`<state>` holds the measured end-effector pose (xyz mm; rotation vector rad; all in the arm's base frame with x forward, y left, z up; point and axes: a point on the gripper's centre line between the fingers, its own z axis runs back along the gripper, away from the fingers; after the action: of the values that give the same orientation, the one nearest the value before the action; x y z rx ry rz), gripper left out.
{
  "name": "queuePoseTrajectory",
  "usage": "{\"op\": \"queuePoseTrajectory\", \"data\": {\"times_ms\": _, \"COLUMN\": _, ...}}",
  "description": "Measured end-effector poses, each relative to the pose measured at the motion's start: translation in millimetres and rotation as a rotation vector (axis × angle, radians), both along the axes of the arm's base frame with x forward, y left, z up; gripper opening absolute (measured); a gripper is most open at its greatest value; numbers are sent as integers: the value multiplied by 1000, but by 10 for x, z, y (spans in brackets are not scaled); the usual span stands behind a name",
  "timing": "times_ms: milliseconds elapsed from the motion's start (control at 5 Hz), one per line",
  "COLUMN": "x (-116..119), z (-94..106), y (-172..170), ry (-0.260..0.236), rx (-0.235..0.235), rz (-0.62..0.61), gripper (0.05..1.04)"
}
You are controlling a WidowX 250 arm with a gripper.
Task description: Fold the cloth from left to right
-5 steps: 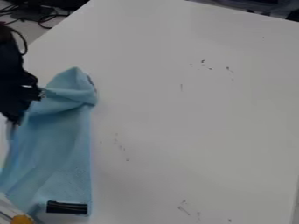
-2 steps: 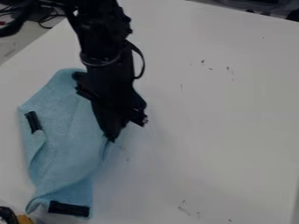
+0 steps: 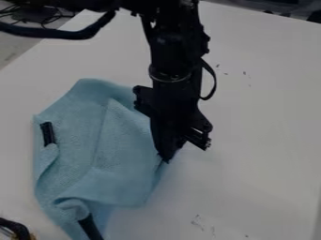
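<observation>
Pinching one blue cloth (image 3: 116, 157) bearing two black strips (image 3: 48, 134), one claw (image 3: 166, 158) hangs down.

Prob. robotics lab or workshop, can't tell which. Signs: blk robot arm (image 3: 171, 61) w/ exposed joints & thick blk cable (image 3: 63, 33) at far left, reaching over big plain white tabletop (image 3: 263, 117). Top has small dk marks (image 3: 197, 222), far right & near right, like well-used work surface. Loose blk wires (image 3: 45, 18) tangled beyond table's far left edge, over grey floor (image 3: 14, 49). Dk objs, poss. equip., past far right edge, too blurred to ID.
</observation>
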<state>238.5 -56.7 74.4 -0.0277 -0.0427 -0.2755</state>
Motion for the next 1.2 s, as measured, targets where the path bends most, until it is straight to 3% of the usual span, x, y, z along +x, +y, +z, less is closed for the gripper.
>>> {"op": "queuePoseTrajectory", "data": {"times_ms": 200, "x": 140, "z": -42, "y": -192, "ry": 6, "rx": -23, "rz": -13, "gripper": 60}}
{"op": "queuePoseTrajectory", "data": {"times_ms": 600, "x": 299, "z": -29, "y": -326, "ry": -35, "rx": -33, "rz": -5, "gripper": 82}}
{"op": "queuePoseTrajectory", "data": {"times_ms": 800, "x": 290, "z": -56, "y": -330, "ry": -42, "rx": -40, "rz": 5, "gripper": 239}}
{"op": "queuePoseTrajectory", "data": {"times_ms": 1000, "x": 296, "z": -59, "y": -303, "ry": -43, "rx": -39, "rz": 15, "gripper": 483}}
{"op": "queuePoseTrajectory", "data": {"times_ms": 1200, "x": 295, "z": 16, "y": -282, "ry": -61, "rx": -35, "rz": 20, "gripper": 810}}
